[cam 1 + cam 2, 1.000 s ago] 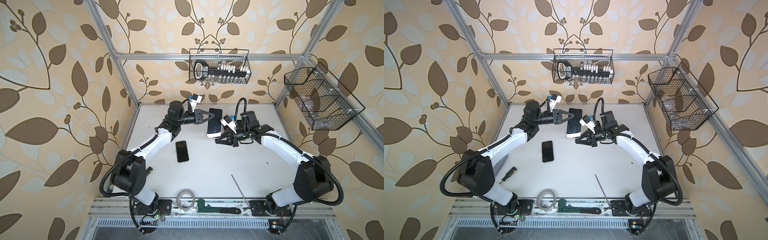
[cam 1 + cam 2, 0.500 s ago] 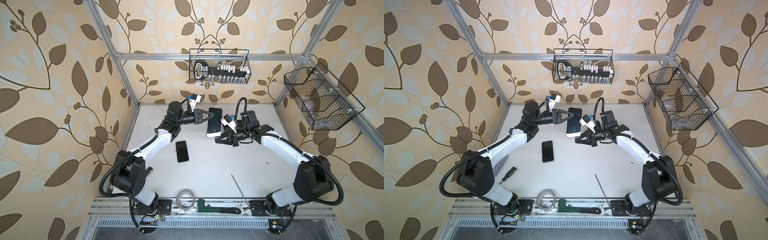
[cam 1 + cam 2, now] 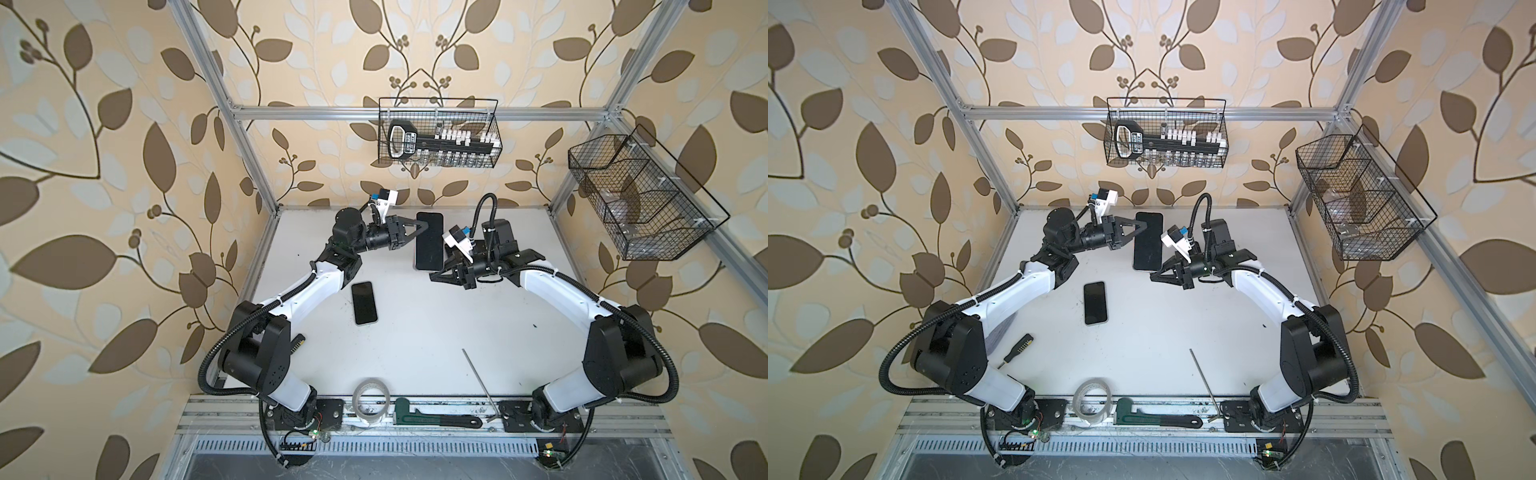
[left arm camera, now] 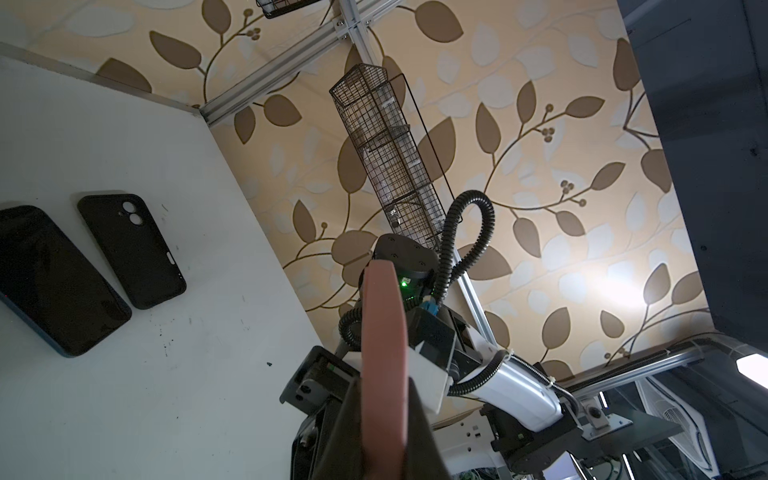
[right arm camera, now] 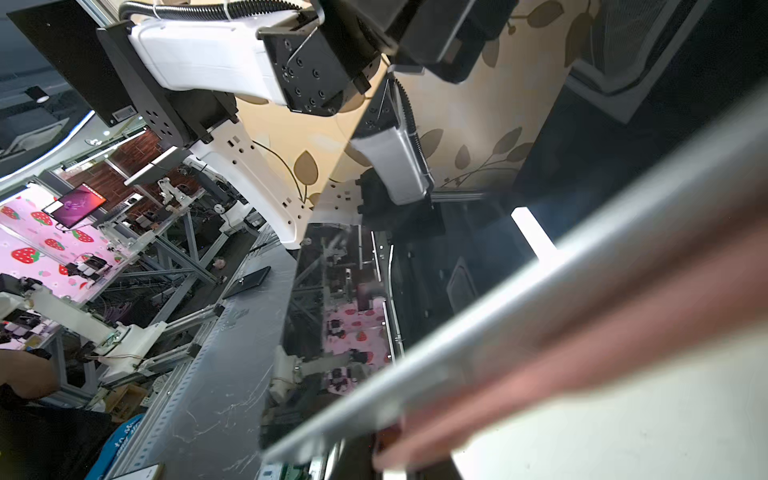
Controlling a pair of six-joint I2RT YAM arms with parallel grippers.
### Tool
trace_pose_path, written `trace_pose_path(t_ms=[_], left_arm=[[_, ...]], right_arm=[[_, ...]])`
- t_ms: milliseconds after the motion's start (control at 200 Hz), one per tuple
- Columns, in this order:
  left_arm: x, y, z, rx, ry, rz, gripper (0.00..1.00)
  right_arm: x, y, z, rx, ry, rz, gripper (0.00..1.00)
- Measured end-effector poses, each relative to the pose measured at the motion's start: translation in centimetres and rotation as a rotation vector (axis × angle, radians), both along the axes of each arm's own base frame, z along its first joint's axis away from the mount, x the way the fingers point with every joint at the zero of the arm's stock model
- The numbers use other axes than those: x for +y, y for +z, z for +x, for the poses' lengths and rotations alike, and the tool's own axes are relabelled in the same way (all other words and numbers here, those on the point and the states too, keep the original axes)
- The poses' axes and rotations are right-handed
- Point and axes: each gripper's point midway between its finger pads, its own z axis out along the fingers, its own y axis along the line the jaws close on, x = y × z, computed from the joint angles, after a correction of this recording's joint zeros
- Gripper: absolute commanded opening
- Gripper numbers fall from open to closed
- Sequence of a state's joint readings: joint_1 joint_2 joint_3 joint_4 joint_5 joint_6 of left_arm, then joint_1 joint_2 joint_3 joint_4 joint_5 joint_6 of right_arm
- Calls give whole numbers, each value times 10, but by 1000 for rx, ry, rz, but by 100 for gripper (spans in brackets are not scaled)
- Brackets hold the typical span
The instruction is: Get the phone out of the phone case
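Far centre is blocked. A raised phone (image 3: pixel 429 243) hangs over the table (image 3: pixel 415 353). The left gripper (image 3: pixel 423 225) clamps its far end from the left. The right gripper (image 3: pixel 433 277) is closed at its near end from the right and looks pinched on it.

In the left wrist view, a dark phone (image 4: pixel 58 282) and a black case (image 4: pixel 133 249) lie flat side by side on the table. I can't place them in the top views.

The table phone (image 3: pixel 364 302) lies left of centre, beside the left forearm. A screwdriver (image 3: pixel 1016 351) lies by the left arm base. A thin rod (image 3: pixel 480 384) slants at near right. The tape roll (image 3: pixel 355 399) and wrench (image 3: pixel 436 419) sit on the near rail.

The middle and right of the table are bare and open from above. The far-wall basket (image 3: pixel 457 160) and right-wall basket (image 3: pixel 665 232) hang higher up.
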State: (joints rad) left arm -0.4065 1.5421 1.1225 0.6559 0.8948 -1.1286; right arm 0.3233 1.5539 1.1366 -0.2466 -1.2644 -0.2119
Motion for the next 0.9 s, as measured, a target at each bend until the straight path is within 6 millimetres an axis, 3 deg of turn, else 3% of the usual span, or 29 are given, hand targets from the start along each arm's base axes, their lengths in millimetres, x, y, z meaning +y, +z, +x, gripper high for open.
trace_pose_path(t_ms=[135,420,540,755,900], left_arm=[[1,1,2,7,11,-6,0],[0,-22,4,46,49,95,0],[0,-28,4,71,64,126,0],[25,-21,16,112,200,106,0],[49,-32,25,170,338,94,0]], right_arm=[[0,1,4,-14,-5,6,3],[-4,-19,3,61,-77,-39,35],[-9,-15,0,67,-118,-46,45],[-20,0,-8,43,-190,-32,53],[-23,2,-12,67,-235,-21,58]])
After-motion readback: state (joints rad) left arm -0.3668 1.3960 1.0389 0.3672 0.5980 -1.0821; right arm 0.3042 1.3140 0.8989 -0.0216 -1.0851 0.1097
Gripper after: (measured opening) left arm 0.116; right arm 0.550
